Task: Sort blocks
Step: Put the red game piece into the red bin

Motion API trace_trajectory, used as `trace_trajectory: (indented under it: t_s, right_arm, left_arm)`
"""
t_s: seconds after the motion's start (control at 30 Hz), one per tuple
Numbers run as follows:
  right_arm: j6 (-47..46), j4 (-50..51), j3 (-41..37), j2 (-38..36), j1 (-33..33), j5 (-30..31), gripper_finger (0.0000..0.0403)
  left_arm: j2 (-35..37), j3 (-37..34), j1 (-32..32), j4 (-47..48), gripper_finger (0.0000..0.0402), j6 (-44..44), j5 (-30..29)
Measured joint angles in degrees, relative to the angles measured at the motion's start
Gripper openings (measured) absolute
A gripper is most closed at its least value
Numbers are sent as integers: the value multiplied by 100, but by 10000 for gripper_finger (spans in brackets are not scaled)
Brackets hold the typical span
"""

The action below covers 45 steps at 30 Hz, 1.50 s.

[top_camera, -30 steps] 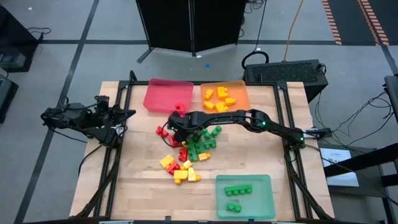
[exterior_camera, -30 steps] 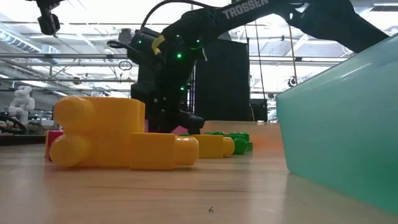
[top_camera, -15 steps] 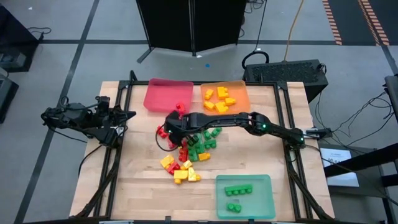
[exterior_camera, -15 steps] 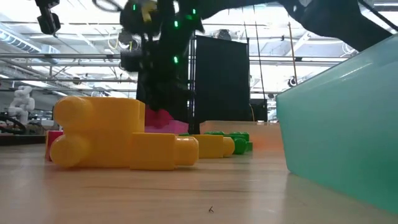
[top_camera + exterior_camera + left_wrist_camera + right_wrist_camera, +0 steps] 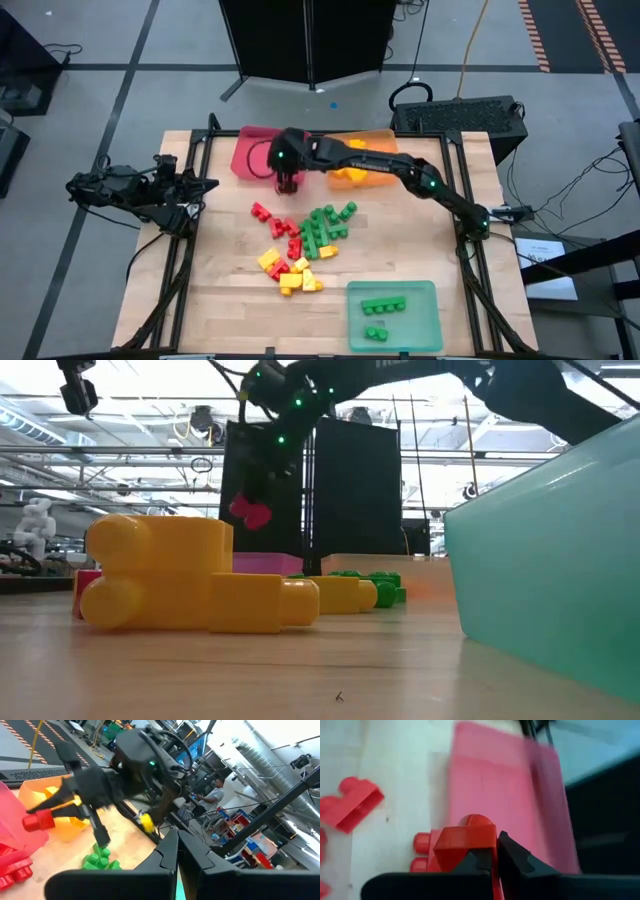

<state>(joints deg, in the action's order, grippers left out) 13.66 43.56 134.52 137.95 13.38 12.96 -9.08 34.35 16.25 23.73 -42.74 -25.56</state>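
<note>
While clamped on a red brick [image 5: 249,513], the right gripper [image 5: 288,180] hangs upper-centre, apparently over the red tray [image 5: 262,150]; release comes next.

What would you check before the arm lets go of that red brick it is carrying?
1. Right hand shut on the red brick: ok.
2. Brick lifted clear of the table: ok.
3. Hand over the red tray: ok; it is at the tray's near edge.
4. Brick squarely above the tray's inside: cannot tell.
5. Left hand parked at the table's left edge, out of the way: ok.
</note>
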Motion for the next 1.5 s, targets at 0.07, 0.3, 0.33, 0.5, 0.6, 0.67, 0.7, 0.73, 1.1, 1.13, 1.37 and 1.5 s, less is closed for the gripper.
trace_trajectory:
  t_s: [0.07, 0.3, 0.33, 0.5, 0.6, 0.67, 0.7, 0.73, 1.1, 1.13, 1.37, 1.5]
  right_arm:
    - [-523, 25, 0, 42, 95, -100, 10]
    - [-1161, -70, 7, 77, 237, 9, 90]
    - [-1202, -66, 7, 82, 253, 10, 105]
    - [-1195, -126, 7, 101, 274, 21, 165]
    - [-1316, -144, 6, 60, 235, -47, 187]
    - [-1369, -157, 11, -3, 180, -334, 195]
    - [-1421, -107, 29, -48, 131, -525, 197]
    - [-1470, -110, 36, -85, 60, -752, 197]
    - [-1065, -8, -13, 340, -869, 35, 150]
    - [-1083, 11, -13, 362, -870, 69, 155]
    - [-1738, 151, -13, 424, -701, 70, 224]
    - [-1897, 195, -11, 425, -670, 91, 253]
  left_arm:
    - [0, 0, 1, -2, 11, 0, 0]
    - [0, 0, 0, -5, 11, 0, -22]
    - [0, 0, 2, -1, 11, 0, -22]
    - [0, 0, 0, -2, 11, -2, -22]
    - [0, 0, 1, -2, 11, -2, -22]
    - [0, 0, 2, -2, 11, -2, -22]
    - [0, 0, 0, 0, 11, -2, -22]
    - [0, 0, 2, 2, 11, -2, -22]
    - [-2, -2, 0, 287, 11, -35, 9]
    - [-2, -2, 1, 288, 11, -35, 11]
    - [-1, -2, 0, 305, 11, -17, 47]
    - [-1, -2, 2, 306, 11, 13, 116]
